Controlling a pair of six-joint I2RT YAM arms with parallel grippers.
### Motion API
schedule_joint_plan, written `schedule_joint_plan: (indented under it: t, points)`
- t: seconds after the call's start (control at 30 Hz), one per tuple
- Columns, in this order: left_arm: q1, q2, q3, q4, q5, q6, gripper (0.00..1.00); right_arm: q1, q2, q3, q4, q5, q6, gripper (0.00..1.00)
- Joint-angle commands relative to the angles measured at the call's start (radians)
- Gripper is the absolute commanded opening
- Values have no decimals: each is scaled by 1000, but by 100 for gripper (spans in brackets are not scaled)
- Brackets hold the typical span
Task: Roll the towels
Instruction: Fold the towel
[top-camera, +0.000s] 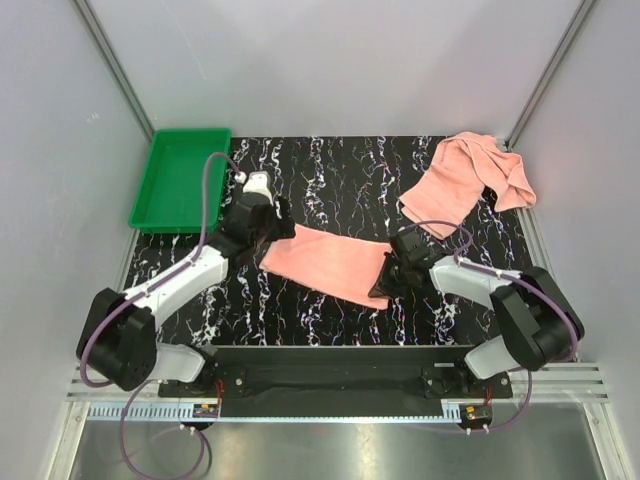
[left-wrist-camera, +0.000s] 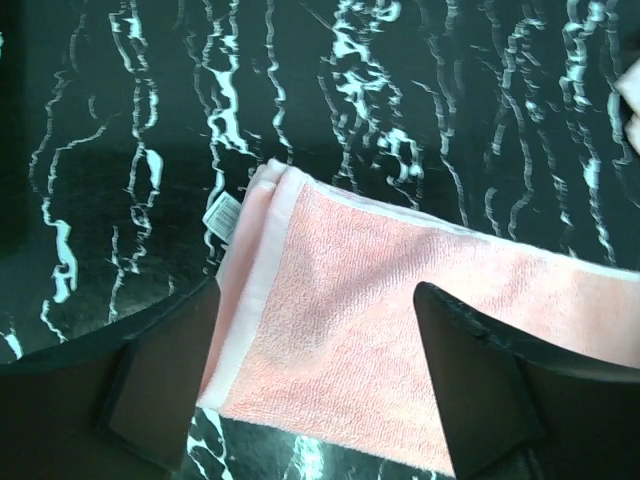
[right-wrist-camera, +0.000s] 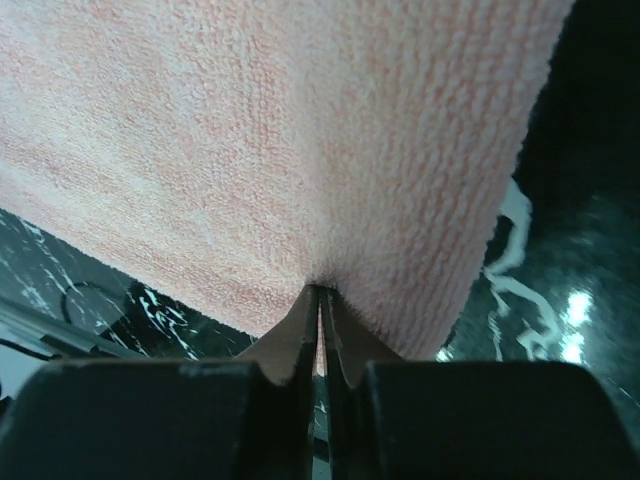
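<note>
A salmon-pink towel (top-camera: 325, 262) lies folded into a flat strip on the black marbled table, mid-front. Its left end, with a white tag, fills the left wrist view (left-wrist-camera: 400, 330). My left gripper (left-wrist-camera: 318, 300) hovers over that end, open, one finger on each side and nothing held. My right gripper (right-wrist-camera: 320, 290) is at the strip's right end (right-wrist-camera: 300, 140), its fingers pinched together on the towel's near edge with pink cloth showing in the slit. In the top view the left gripper (top-camera: 270, 225) and the right gripper (top-camera: 385, 285) bracket the strip. A second towel (top-camera: 468, 185) lies crumpled at the back right.
A green tray (top-camera: 180, 180) stands at the back left corner, just behind the left arm. Metal frame posts and grey walls close in the table on both sides. The black mounting rail (top-camera: 330, 365) runs along the near edge.
</note>
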Motion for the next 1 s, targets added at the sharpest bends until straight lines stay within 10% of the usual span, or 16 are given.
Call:
schedule_joint_plan:
  t: [0.0, 0.3, 0.97]
  points:
    - [-12, -25, -96, 67, 11, -15, 77, 3, -90, 15, -155, 109, -39, 9]
    - [-55, 174, -169, 308, 338, -67, 69, 1, -36, 153, -77, 43, -47, 2]
    - [-38, 176, -215, 167, 118, -123, 69, -285, 218, 119, 24, -12, -64, 0]
